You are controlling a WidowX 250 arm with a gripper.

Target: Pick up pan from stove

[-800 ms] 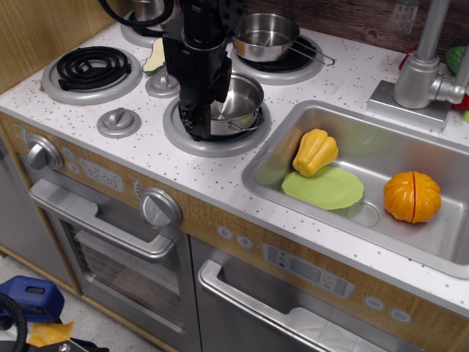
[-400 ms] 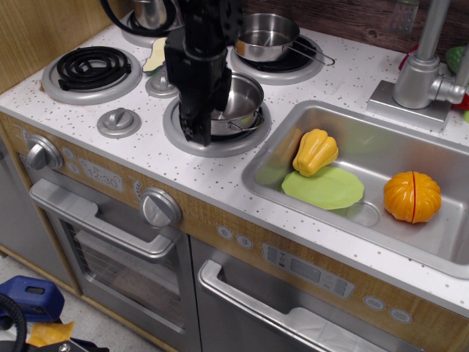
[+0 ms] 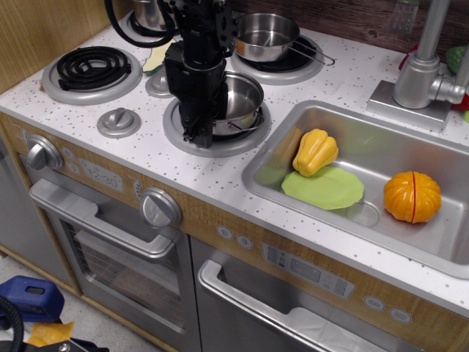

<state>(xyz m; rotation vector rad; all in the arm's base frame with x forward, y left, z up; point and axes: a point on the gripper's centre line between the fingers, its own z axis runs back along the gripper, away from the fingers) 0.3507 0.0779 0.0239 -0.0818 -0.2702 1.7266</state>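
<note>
Only readable writing: "12:30" on the small clock panel (image 3: 102,178) on the wood-look oven front; it's small and faint. No brand marks legible anywhere.

My black gripper (image 3: 196,134) is down over the front-centre burner ring (image 3: 183,138), at the left rim of the shiny steel pan (image 3: 239,100) that sits on that burner. My own body blocks the fingertips and the pan's left side, so I cannot tell whether the jaws are apart or closed on the rim, or whether they touch the pan at all. The pan's wire handle shows low on its right side.

A second steel pan (image 3: 265,35) with a long handle sits on the back-right burner. A black coil burner (image 3: 94,64) sits at far left. Another metal pot (image 3: 149,9) at the back left is cut off by the top edge and partly behind my cable. A pale green-yellow piece (image 3: 154,60) is mostly hidden behind my arm; can't identify it.

In the steel sink (image 3: 272,160): a yellow toy squash (image 3: 315,151) resting on a flat lime-green plate (image 3: 323,188), and an orange toy pumpkin (image 3: 412,196) well apart to the right. The grey faucet (image 3: 421,73) is cut off at the top. A green object at the right edge is barely in frame.
</note>
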